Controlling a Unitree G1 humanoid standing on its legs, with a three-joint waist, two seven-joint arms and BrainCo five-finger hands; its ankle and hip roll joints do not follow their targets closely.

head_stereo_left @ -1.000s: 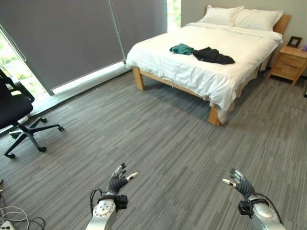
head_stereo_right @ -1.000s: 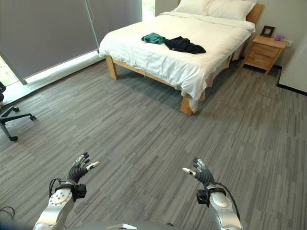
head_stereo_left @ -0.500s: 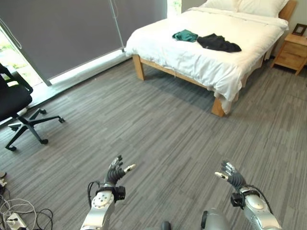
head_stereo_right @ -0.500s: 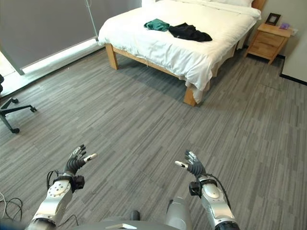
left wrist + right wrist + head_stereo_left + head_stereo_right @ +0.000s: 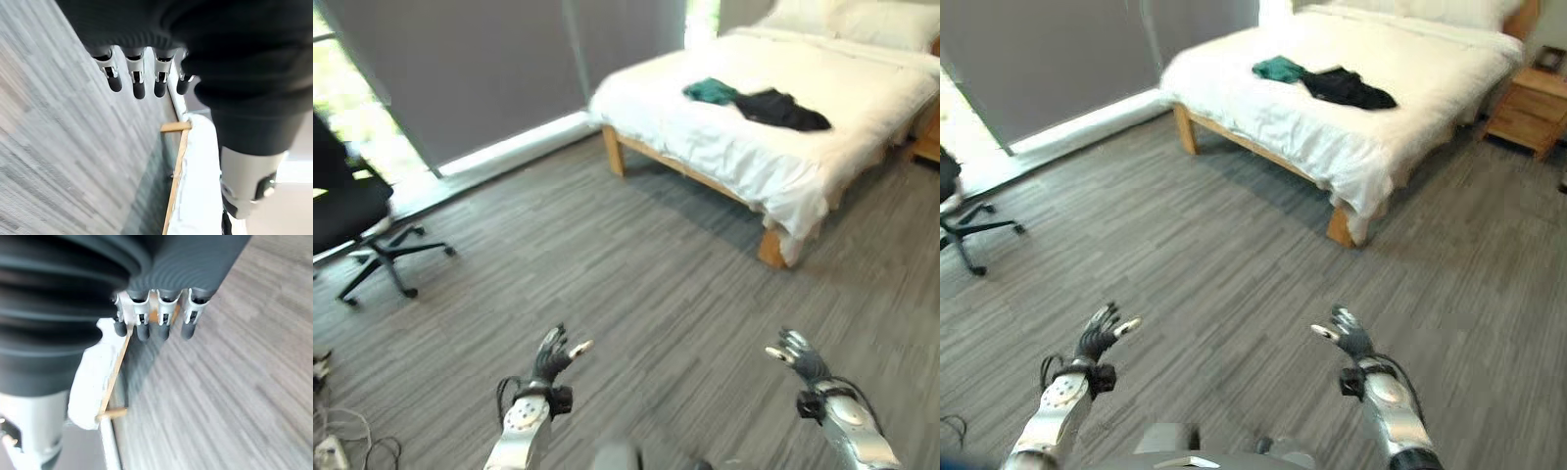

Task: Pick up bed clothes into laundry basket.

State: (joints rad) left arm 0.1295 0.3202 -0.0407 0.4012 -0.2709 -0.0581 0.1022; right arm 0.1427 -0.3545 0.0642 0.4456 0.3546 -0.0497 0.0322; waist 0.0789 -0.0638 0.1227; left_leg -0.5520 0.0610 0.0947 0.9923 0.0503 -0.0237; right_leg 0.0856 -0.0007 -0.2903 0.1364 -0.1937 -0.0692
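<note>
Clothes: a green garment (image 5: 710, 91) and a black garment (image 5: 781, 109) are lying crumpled, touching each other, on top of the white bed (image 5: 773, 166), well apart from both hands.
Left hand (image 5: 548, 358): hovering high over the grey floor (image 5: 636, 284), fingers relaxed and spread, holding nothing.
Right hand (image 5: 800, 357): hovering likewise, fingers loose, empty.
Handling: both garments are looking soft, light and limp; likely best taken by pinching a raised fold near the middle.
Surroundings: an office chair (image 5: 352, 230) is standing by the window, at the left.
</note>
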